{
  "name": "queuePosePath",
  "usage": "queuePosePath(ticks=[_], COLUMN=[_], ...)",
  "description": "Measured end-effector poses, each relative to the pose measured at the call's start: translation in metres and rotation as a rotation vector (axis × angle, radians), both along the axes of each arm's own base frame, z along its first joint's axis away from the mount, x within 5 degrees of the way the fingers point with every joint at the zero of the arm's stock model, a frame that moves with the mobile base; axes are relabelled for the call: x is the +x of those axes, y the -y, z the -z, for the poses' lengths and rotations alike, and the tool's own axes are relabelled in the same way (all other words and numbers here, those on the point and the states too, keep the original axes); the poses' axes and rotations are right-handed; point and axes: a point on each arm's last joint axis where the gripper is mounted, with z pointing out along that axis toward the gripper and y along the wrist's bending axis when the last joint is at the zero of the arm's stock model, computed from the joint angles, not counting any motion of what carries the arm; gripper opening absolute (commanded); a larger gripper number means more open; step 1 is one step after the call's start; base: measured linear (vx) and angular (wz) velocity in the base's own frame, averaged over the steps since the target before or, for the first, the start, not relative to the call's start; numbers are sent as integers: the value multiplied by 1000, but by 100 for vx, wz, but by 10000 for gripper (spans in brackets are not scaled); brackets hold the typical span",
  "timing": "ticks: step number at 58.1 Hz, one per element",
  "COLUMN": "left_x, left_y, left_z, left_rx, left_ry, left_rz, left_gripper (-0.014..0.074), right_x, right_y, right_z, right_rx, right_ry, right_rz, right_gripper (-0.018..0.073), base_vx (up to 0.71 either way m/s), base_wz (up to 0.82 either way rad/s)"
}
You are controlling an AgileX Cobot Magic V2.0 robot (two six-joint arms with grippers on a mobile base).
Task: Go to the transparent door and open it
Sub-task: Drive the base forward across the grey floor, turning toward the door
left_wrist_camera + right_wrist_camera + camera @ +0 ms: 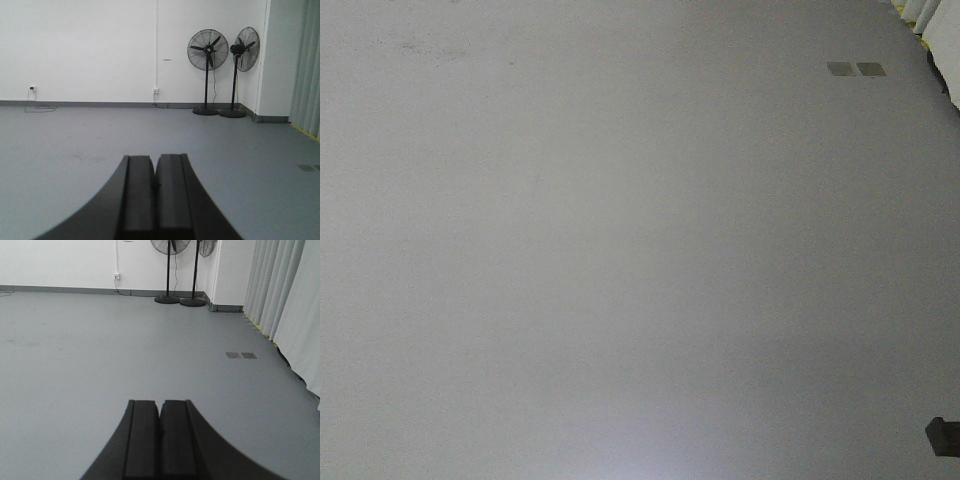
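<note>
The left wrist view alone shows the full pair of black pedestal fans (207,52) standing at the plain white wall (90,45), with a small white wall socket (156,91) beside them. The right wrist view cuts those fans off at the top but shows a long run of pale pleated curtains (285,295) down the right side and two small dark square floor plates (241,355) in the smooth grey floor (75,355). The front-facing view shows almost only that floor, the same two plates far off, and a dark object clipped by the lower right corner (942,437) that is too cut off to identify. The left gripper (155,165) and the right gripper (160,410) each have their black fingers pressed together on nothing. The transparent door lies outside all three views, so its facing and long axis cannot be told.
</note>
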Motion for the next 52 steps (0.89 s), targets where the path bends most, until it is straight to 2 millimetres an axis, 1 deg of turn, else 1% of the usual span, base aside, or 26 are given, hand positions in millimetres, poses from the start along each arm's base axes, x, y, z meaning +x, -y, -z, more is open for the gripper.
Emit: queuePosePath(ticks=[28, 52], left_x=[0, 0], left_y=[0, 0], left_z=[0, 0], left_rx=[0, 0], left_ry=[0, 0], left_rz=[0, 0], left_gripper=[-6, -6], right_x=[0, 0], right_y=[0, 0], right_z=[0, 0], right_rx=[0, 0], right_ry=[0, 0], right_rz=[0, 0], right_gripper=[-8, -8], base_vx=[7, 25], base_wz=[-1, -1])
